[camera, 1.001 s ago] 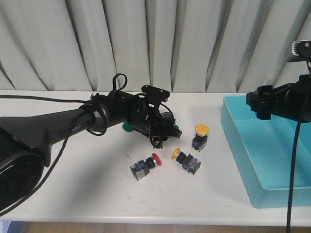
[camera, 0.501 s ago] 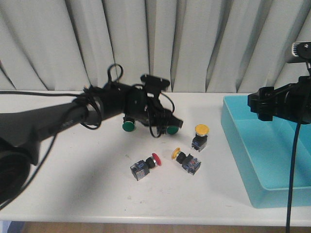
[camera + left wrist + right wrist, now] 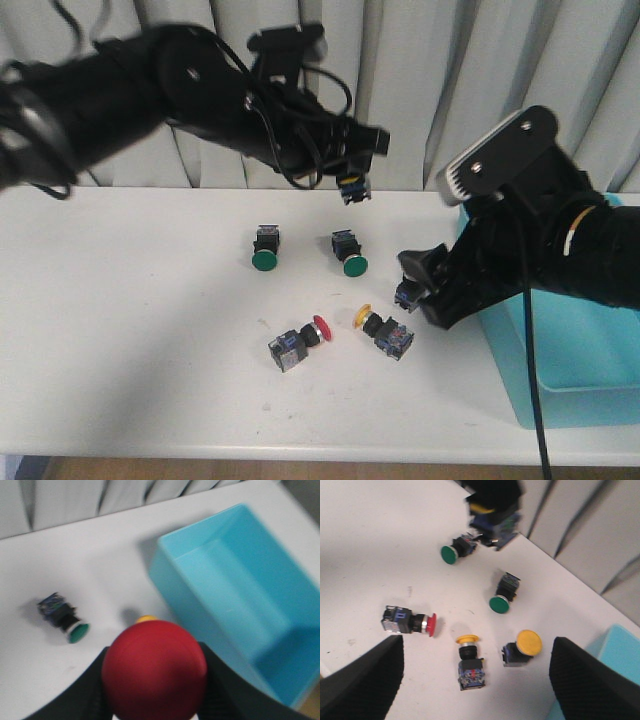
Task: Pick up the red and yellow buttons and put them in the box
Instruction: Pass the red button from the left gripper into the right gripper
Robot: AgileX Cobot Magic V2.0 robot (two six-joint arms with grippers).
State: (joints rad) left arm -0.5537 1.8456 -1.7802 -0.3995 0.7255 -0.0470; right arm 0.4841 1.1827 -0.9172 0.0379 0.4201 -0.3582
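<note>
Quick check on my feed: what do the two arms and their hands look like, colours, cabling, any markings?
Both arms are black. The left arm trails loose black cables. The right arm carries a grey camera block and one black cable. The right hand has finely textured black fingers. No readable markings.

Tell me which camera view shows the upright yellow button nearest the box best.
The right wrist view: the yellow button sits unobstructed, cap and black body both clear, between the right tool's open fingers. In the front view the right arm hides its cap, leaving only part of the body. The left wrist view shows just a yellow sliver behind the held red button.
</note>
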